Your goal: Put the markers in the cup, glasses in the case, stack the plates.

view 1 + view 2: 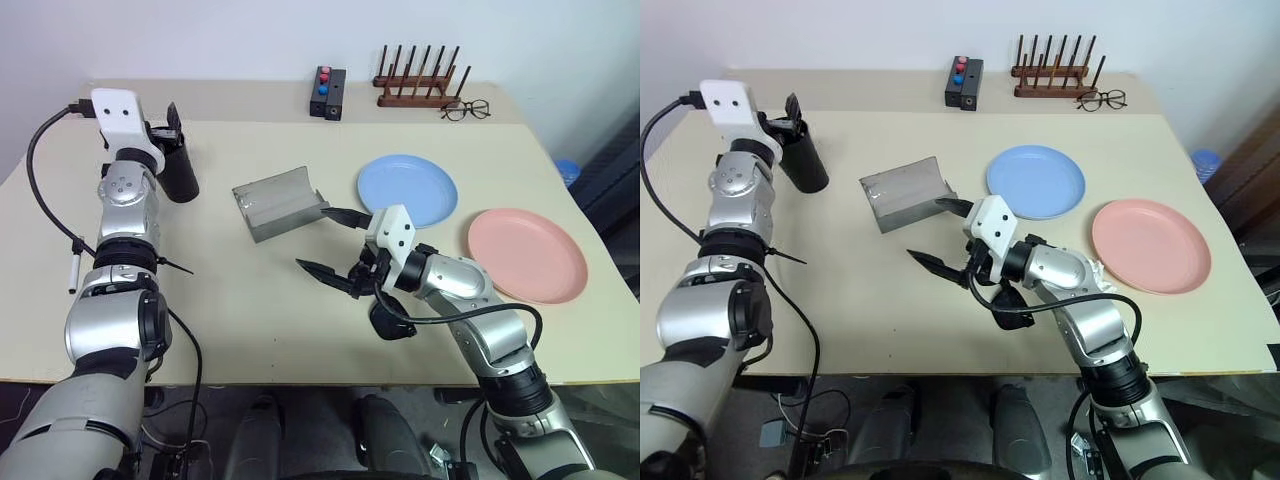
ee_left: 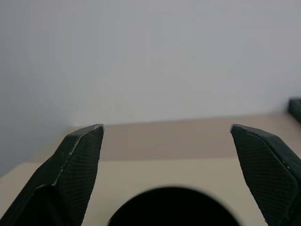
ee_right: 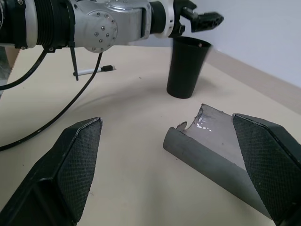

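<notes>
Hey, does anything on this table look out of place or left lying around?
One white marker lies loose near the table's left edge, beside the left arm and well away from the black cup. Nothing looks spilled, but the grey case looks torn at one end.

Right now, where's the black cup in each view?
Left eye: cup far left, under the left hand.
Right eye: cup upper left.
Left wrist: its dark rim between the fingers, bottom edge.
Right wrist: cup upright, upper middle.
Shared landmark: grey case, beside it.

Lab-like test room: bare beige table (image 1: pixel 250 300), plain white wall (image 1: pixel 250 40).
</notes>
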{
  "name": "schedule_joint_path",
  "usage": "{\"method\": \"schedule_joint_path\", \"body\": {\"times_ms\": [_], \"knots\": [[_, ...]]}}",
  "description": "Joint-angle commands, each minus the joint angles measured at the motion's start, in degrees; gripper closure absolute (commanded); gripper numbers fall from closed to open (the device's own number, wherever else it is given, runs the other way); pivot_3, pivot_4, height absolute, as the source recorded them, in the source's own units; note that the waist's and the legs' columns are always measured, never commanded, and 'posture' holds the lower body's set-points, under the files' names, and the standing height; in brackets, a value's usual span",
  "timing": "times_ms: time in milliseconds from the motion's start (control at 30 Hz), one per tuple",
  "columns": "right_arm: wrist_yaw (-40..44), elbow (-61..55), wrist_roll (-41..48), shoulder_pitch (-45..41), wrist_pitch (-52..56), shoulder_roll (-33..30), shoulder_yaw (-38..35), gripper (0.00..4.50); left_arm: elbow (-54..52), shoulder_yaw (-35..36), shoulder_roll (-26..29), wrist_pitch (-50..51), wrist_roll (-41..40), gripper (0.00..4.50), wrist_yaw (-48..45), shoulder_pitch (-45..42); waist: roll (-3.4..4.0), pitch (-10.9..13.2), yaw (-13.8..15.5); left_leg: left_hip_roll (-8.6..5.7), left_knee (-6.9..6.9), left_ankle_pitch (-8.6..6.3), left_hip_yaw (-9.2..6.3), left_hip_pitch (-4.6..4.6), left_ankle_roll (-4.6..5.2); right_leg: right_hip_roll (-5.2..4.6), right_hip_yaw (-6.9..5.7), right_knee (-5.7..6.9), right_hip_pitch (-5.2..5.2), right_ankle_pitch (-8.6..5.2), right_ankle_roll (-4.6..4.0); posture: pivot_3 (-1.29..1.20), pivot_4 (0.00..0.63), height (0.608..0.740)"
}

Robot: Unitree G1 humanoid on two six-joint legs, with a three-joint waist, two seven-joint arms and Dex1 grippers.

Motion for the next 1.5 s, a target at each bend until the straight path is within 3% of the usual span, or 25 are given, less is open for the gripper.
{"method": "schedule_joint_path", "body": {"times_ms": [33, 167, 267, 467, 767, 967, 1067, 1300, 1400, 1500], "knots": [[-0.1, -1.4, -0.2, -0.7, -1.4, 0.5, -0.2, 0.0, -7.5, 4.9, 5.8, 7.3, -1.6, 0.03, 7.5, 1.9, 0.0, 0.0, -0.5, 0.01, -0.02, 0.0, 0.0, 0.01, 0.0, 0.0, 0.0, 0.0, -0.02, 0.0, 0.0, 0.0, 0.15, 0.74], [0.0, -1.2, -0.1, -0.2, -1.4, 0.1, -0.2, 0.0, -18.3, 10.3, 10.5, 27.3, -3.6, 0.03, 15.1, 8.2, 0.0, 0.0, -1.3, 0.02, -0.19, 0.0, 0.0, 0.08, 0.0, 0.0, 0.01, 0.07, -0.06, 0.0, 0.0, 0.0, 0.15, 0.74], [0.6, -0.7, 0.3, -0.1, -1.4, 0.4, 0.2, 0.0, -28.9, 12.1, 12.6, 48.2, -7.5, 0.03, 12.3, 14.7, 0.0, 0.0, -1.0, 0.01, -0.2, 0.01, 0.0, 0.08, -0.01, -0.01, 0.01, 0.08, -0.04, 0.0, 0.01, 0.0, 0.15, 0.74], [2.0, 1.6, 0.0, -1.3, -2.7, 0.7, 0.5, 0.0, -41.5, 14.5, 14.2, 77.1, -15.8, 0.03, 4.9, 23.1, -0.17, -0.1, 0.2, 0.0, 0.0, 0.03, -0.06, 0.07, -0.07, -0.01, -0.03, 0.1, 0.06, 0.0, -0.03, 0.0, 0.15, 0.74], [2.3, 1.9, -0.3, -0.4, -3.8, 0.3, 0.2, 0.0, -48.8, 15.4, 12.4, 88.0, -13.8, 0.03, 6.2, 31.3, -0.16, -0.1, -0.1, 0.01, -0.05, 0.03, -0.07, 0.09, -0.07, 0.0, -0.02, 0.11, -0.01, 0.01, -0.05, 0.0, 0.15, 0.74], [2.1, 1.4, -0.4, 0.2, -3.5, 0.2, 0.1, 0.0, -49.9, 16.5, 11.3, 88.4, -11.9, 0.03, 7.6, 33.0, -0.17, -0.1, -0.1, 0.01, -0.06, 0.03, -0.07, 0.1, -0.07, -0.01, -0.02, 0.1, 0.0, 0.0, -0.05, 0.0, 0.15, 0.74], [2.6, 1.4, -0.1, 0.0, -3.5, 0.1, 0.0, 0.0, -48.9, 17.2, 10.9, 87.4, -12.0, 0.9, 7.4, 32.8, -0.16, -0.1, -0.2, 0.01, -0.07, 0.03, -0.07, 0.12, -0.07, -0.01, -0.02, 0.1, -0.01, 0.0, -0.05, 0.0, 0.15, 0.74], [4.2, 1.5, 1.0, -0.5, -3.5, -0.3, -0.6, 0.0, -49.0, 17.6, 9.5, 85.0, -11.0, 4.47, 8.0, 33.0, -0.16, -0.1, -0.1, 0.01, -0.07, 0.03, -0.07, 0.12, -0.07, -0.01, -0.02, 0.1, -0.01, 0.0, -0.06, 0.0, 0.15, 0.74], [4.4, 1.8, 0.8, -0.4, -3.8, -0.5, -0.6, 0.0, -48.8, 18.8, 8.7, 81.2, -10.4, 4.47, 9.0, 31.9, -0.16, -0.1, -0.1, 0.01, -0.07, 0.03, -0.06, 0.12, -0.07, -0.01, -0.02, 0.1, -0.01, 0.0, -0.06, 0.0, 0.15, 0.74], [4.6, 1.9, 0.5, -0.4, -3.9, -0.6, -0.5, 0.0, -49.4, 21.0, 8.5, 67.6, -8.9, 4.47, 11.7, 29.5, -0.18, -0.1, 0.0, 0.01, -0.07, 0.03, -0.07, 0.11, -0.07, -0.01, -0.02, 0.09, -0.01, 0.0, -0.06, 0.0, 0.15, 0.74]]}}
